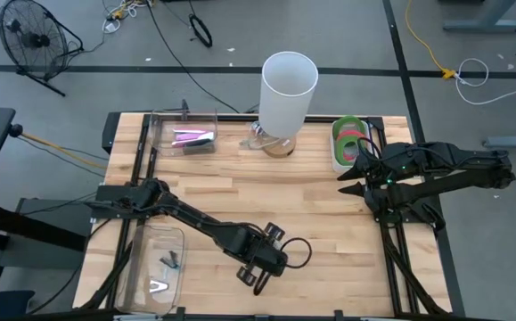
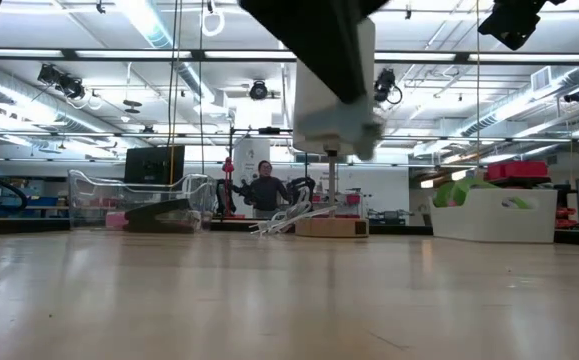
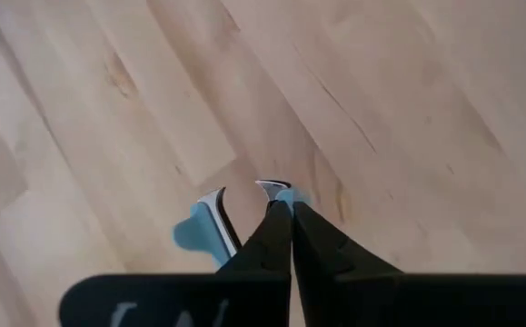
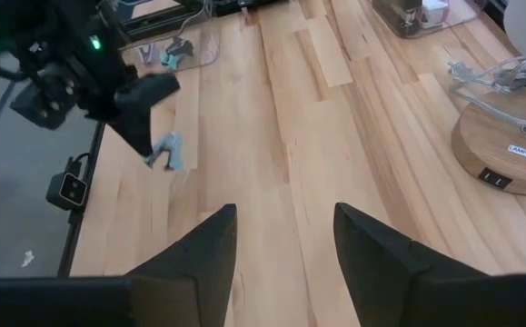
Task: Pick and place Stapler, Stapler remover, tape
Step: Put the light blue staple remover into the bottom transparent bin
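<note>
1. Left gripper (image 1: 259,283): near the front edge of the wooden table (image 1: 240,192), about mid-width. In the left wrist view the fingers (image 3: 276,232) are pressed together, tips on a light blue staple remover (image 3: 199,234) with metal claws held above the wood. The tips sit at one claw; it is pinched and lifted.
2. Right gripper (image 1: 345,176): near the table's right edge, beside the white bin, held above the surface. Its own wrist view shows the fingers (image 4: 210,238) spread, with bare wood between them.
3. Tape (image 1: 350,135): green and red rings stacked in a white bin (image 1: 338,160) at the back right of the table. The low view shows the same bin (image 2: 494,215) with green showing above its rim.
4. Clear tray, back left (image 1: 184,134): holds a dark object with pink on it, possibly a stapler; too small to confirm.
5. Clear tray, front left (image 1: 155,267): holds small dark pieces and a pale V-shaped item. More staple removers appear in this tray in the right wrist view (image 4: 176,50).
6. Lamp (image 1: 286,89): white cylindrical shade on a round wooden base, back centre of the table.
7. Person (image 2: 264,185): visible far behind the table in the low view, in the room beyond.
8. Floor fan (image 1: 28,36): on the floor beyond the table's back left corner.
</note>
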Robot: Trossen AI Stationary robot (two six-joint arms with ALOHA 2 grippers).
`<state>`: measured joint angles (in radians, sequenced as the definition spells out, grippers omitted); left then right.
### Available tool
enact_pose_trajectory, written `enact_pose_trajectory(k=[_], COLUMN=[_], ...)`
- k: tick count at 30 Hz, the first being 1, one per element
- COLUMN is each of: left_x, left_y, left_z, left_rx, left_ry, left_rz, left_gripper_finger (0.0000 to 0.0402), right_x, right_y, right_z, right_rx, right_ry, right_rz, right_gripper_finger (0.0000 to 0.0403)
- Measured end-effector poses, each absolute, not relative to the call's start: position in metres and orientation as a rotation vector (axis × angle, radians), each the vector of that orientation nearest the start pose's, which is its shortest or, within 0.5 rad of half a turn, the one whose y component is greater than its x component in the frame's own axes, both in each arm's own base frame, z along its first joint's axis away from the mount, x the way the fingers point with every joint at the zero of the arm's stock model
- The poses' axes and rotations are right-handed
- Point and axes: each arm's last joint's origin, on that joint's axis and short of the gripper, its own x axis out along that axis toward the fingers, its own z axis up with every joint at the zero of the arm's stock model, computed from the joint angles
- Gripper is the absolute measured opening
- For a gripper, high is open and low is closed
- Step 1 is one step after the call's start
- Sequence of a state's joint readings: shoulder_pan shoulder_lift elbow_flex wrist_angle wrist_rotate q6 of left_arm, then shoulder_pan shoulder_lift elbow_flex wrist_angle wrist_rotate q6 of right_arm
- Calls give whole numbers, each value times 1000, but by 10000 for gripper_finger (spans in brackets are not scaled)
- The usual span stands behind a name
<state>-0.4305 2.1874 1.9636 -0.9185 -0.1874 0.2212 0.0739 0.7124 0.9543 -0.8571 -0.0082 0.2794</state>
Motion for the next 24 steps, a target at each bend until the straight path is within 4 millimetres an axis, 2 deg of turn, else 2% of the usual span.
enact_pose_trajectory(k=[6,15,21,24], left_x=[413,393,356,333], left_y=[-183,-163,-147,-138], left_z=[258,239,245,254], left_rx=[525,516,453,381], left_ry=[1067,1174,1196,1159], left_rz=[-329,-313,-259,-217], left_gripper_finger=[1,0,0,0], right_x=[122,122,123,123], right_y=[9,9,9,9], right_z=[337,337,337,337], right_rx=[246,246,246,246], right_ry=[622,620,617,615], right_rz=[-6,-6,-7,-17], right_gripper_finger=[185,185,185,185])
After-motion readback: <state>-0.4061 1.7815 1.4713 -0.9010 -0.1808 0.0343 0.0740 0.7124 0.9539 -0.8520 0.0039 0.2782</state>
